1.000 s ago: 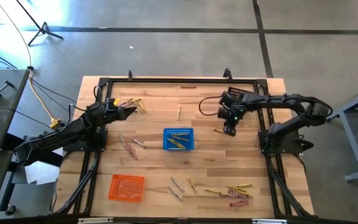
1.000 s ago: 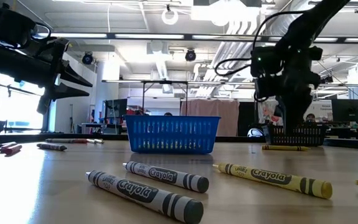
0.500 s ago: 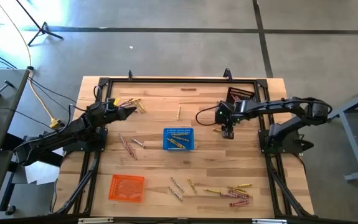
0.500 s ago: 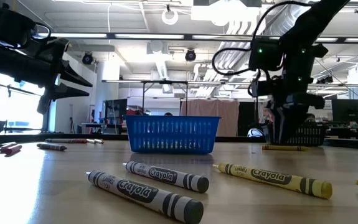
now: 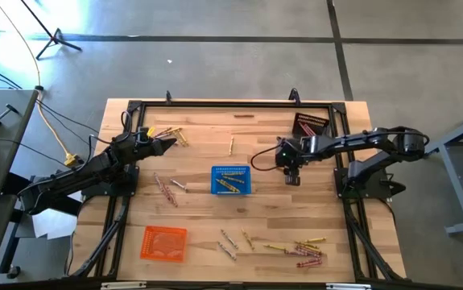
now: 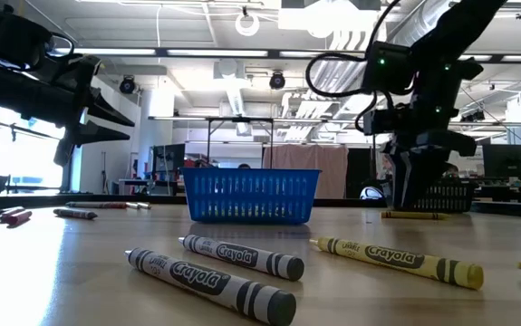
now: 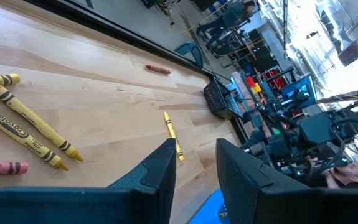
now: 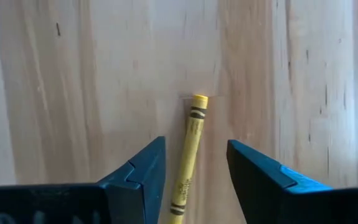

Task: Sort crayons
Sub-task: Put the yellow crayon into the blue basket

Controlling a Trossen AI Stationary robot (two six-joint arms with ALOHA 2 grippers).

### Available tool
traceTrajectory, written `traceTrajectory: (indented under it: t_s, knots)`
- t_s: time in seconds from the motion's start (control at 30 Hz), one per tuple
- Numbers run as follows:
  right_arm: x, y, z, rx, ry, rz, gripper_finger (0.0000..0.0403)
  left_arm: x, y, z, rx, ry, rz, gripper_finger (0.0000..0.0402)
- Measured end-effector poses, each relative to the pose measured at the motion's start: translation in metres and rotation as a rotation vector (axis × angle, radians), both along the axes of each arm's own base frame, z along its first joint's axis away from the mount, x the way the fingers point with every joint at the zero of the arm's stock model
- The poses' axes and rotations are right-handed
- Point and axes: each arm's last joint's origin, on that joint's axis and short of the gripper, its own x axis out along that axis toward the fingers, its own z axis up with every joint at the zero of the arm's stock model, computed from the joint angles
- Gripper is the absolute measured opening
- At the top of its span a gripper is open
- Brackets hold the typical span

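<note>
Currently, from my remote station I read this:

Right claw: low over the counter, to the right of the blue basket; fingers partly open, holding nothing.
Target crayon: in the right wrist view a yellow crayon lies flat on the wood between the parted fingers, untouched.
Left claw: parked near the far left of the counter, fingers apart, empty.
Crayons near it: yellow ones just ahead of the left claw.
Other crayons: a mixed pile at the near right edge.
Orange basket: near left corner.
Dark basket: far right, beyond the right arm.
</note>
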Motion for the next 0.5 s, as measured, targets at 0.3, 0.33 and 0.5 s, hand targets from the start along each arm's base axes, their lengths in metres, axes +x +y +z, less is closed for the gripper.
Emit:
traceTrajectory:
  t_s: [0.3, 0.33, 0.5]
  knots:
    - [0.005, 0.0, -0.015, -0.024, 0.079, -0.003, 0.0158, 0.0, 0.0, 0.0, 0.0, 0.0, 0.0, 0.0101]
    - [0.005, 0.0, -0.019, -0.012, 0.094, 0.0, 0.0158, 0.0, 0.0, 0.0, 0.0, 0.0, 0.0, 0.0101]
    - [0.007, 0.0, -0.027, -0.001, 0.14, 0.0, 0.0151, 0.0, 0.0, 0.0, 0.0, 0.0, 0.0, 0.0101]
